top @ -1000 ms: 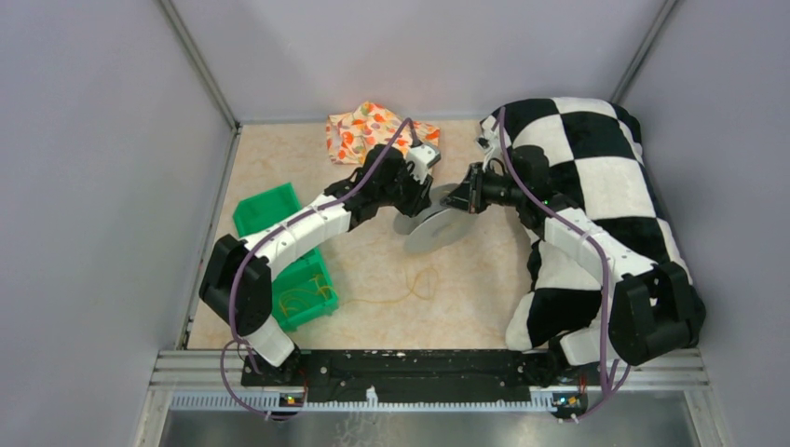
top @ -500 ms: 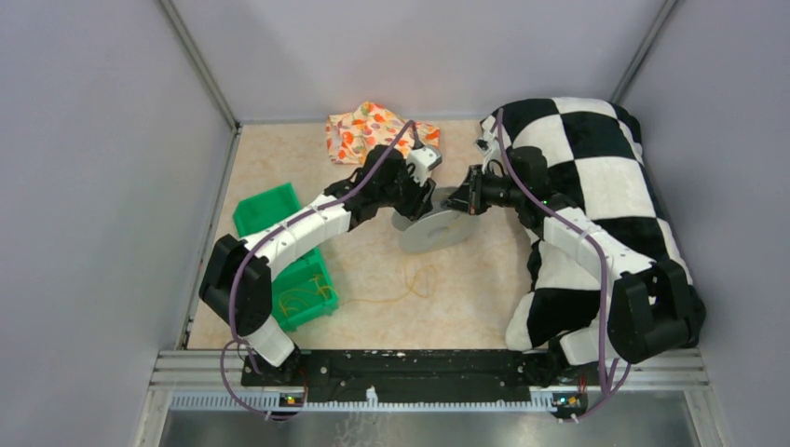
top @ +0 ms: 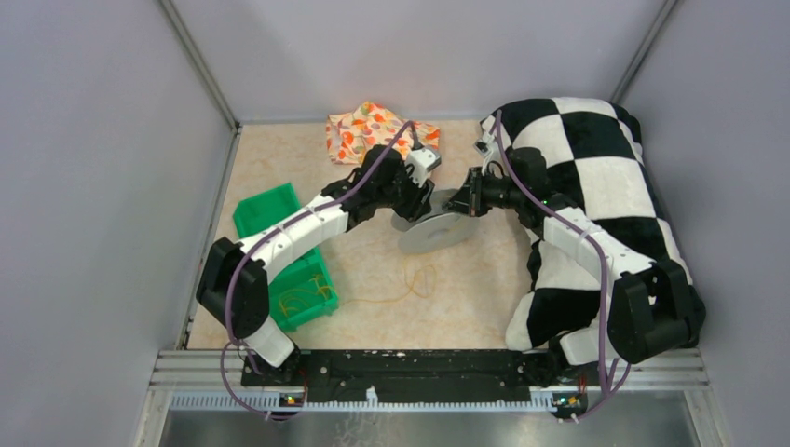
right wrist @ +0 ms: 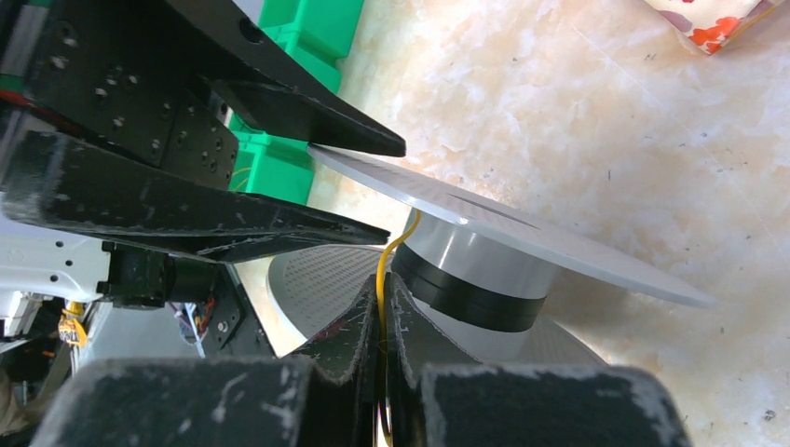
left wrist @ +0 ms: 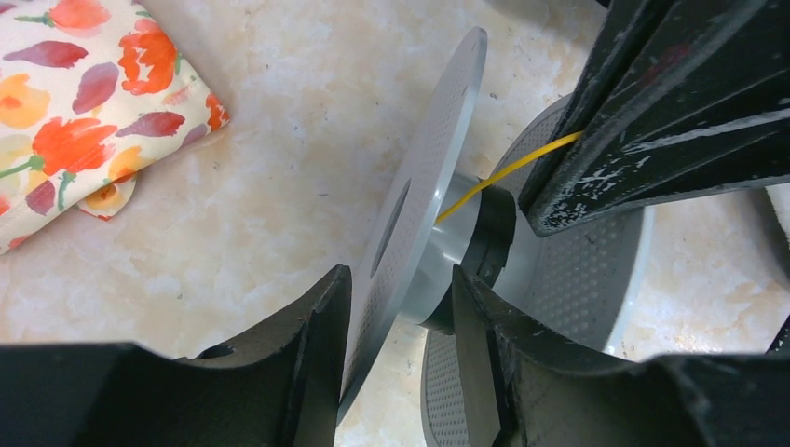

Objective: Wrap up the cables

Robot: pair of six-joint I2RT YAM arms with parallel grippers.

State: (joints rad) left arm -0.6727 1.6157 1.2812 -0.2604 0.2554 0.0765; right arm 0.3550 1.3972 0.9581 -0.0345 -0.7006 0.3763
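Cable [right wrist: 395, 244] tight inside right hand [right wrist: 380, 296]

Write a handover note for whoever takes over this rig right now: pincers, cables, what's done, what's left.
Left pincer: open, one finger on each side of the grey spool's upper disc.
Right pincer: shut on a yellow cable that runs to the hub.
More yellow cable: a loose loop on the table, some in the green bin.
Done: one strand led to the hub; no wound turns visible.
Left: wind that strand on, then the rest.
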